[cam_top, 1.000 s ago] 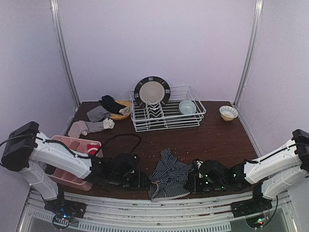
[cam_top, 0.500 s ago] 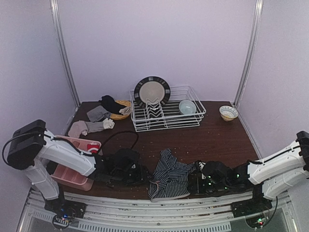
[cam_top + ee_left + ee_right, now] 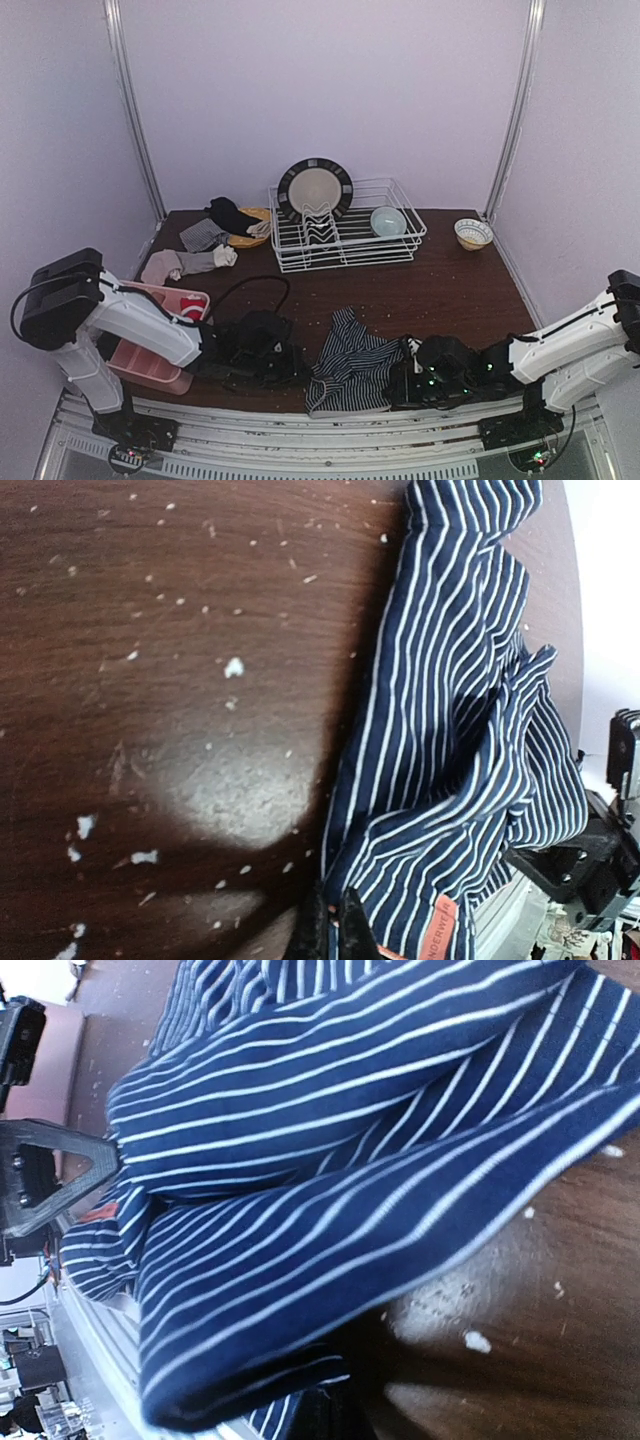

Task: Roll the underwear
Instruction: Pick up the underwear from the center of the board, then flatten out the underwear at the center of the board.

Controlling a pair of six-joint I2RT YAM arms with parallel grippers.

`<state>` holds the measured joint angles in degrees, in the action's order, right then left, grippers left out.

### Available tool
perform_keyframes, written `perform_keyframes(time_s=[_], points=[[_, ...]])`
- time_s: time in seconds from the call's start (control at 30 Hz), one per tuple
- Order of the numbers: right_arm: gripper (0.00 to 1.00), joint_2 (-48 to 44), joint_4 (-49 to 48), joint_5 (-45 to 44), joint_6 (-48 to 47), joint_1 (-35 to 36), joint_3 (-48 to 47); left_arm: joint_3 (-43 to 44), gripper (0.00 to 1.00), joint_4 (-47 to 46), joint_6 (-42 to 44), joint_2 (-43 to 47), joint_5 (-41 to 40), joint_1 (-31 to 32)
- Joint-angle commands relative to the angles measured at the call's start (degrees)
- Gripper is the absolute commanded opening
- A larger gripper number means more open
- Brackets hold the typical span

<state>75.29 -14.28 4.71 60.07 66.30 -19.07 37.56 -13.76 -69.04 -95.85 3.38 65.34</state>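
Observation:
The dark blue white-striped underwear (image 3: 350, 368) lies bunched on the brown table near its front edge, between both arms. My left gripper (image 3: 305, 372) is shut, pinching the cloth's left hem (image 3: 345, 900) beside an orange label (image 3: 441, 932). My right gripper (image 3: 397, 384) is shut at the cloth's right side, where striped folds (image 3: 300, 1260) drape over its dark fingers (image 3: 325, 1418) and hide most of them. A red underwear (image 3: 192, 307) sits in the pink tray (image 3: 140, 355). Grey (image 3: 203, 235) and black (image 3: 230, 213) ones lie at the back left.
A white wire dish rack (image 3: 400, 245) at the back holds a dark-rimmed plate (image 3: 315, 188) and a pale bowl (image 3: 388, 220). A small patterned bowl (image 3: 473, 233) sits at the back right, a yellow dish (image 3: 252, 238) at the back left. White crumbs dot the table (image 3: 150, 680).
Both grippers have gone from partly open to shut on the striped underwear's sides. The left gripper slid right to the cloth, which now sits a little more bunched.

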Motion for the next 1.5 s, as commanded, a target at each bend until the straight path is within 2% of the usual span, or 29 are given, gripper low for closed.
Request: perform_keyframes(time_s=[0.0, 0.17, 0.3, 0.4, 0.6, 0.8, 0.97, 1.1, 1.23, 1.33, 1.4, 1.47], points=[[0.0, -8.6, 6.8, -3.9, -1.8, 0.4, -0.3, -1.4, 0.0, 0.9, 3.6, 6.8, -3.7, -0.2], [0.0, -24.0, 29.7, -12.4, -11.8, -0.9, -13.2, 7.4, 0.0, 19.5, 15.1, 22.8, -13.8, -0.3], [0.0, -26.7, 43.2, -15.2, -19.6, -3.4, -28.9, 16.9, 0.0, 29.3, 22.8, 30.3, -20.4, -0.4], [0.0, -26.2, 47.4, -17.2, -21.6, -3.7, -33.3, 20.1, 0.0, 32.5, 25.0, 32.3, -22.4, -0.4], [0.0, -30.3, 45.7, -17.5, -17.7, -6.4, -27.2, 16.1, 0.0, 32.7, 21.3, 33.8, -23.7, -0.6], [0.0, -29.7, 50.6, -18.6, -21.4, -10.6, -37.1, 29.5, 0.0, 39.3, 27.4, 32.6, -26.8, -0.9], [0.0, -23.2, 46.4, -10.1, -21.7, -18.4, -37.8, 33.6, 0.0, 38.2, 28.6, 26.0, -25.1, -2.3], [0.0, -16.9, 39.6, -1.2, -21.8, -27.8, -37.3, 33.5, 0.0, 33.5, 27.4, 21.7, -18.1, -9.5], [0.0, -9.6, 37.4, 5.8, -23.4, -35.5, -42.9, 39.6, 0.0, 33.1, 28.2, 15.8, -11.2, -16.2], [0.0, -6.6, 38.9, 7.0, -25.3, -36.6, -48.1, 45.6, 0.0, 35.6, 30.8, 12.8, -10.7, -17.0], [0.0, -6.7, 39.5, 7.8, -25.5, -36.6, -47.9, 43.7, 0.0, 35.5, 30.3, 13.6, -9.7, -17.0], [0.0, -8.3, 38.4, 8.2, -24.7, -36.6, -43.6, 36.7, 0.0, 33.0, 27.7, 16.5, -9.0, -17.0]])
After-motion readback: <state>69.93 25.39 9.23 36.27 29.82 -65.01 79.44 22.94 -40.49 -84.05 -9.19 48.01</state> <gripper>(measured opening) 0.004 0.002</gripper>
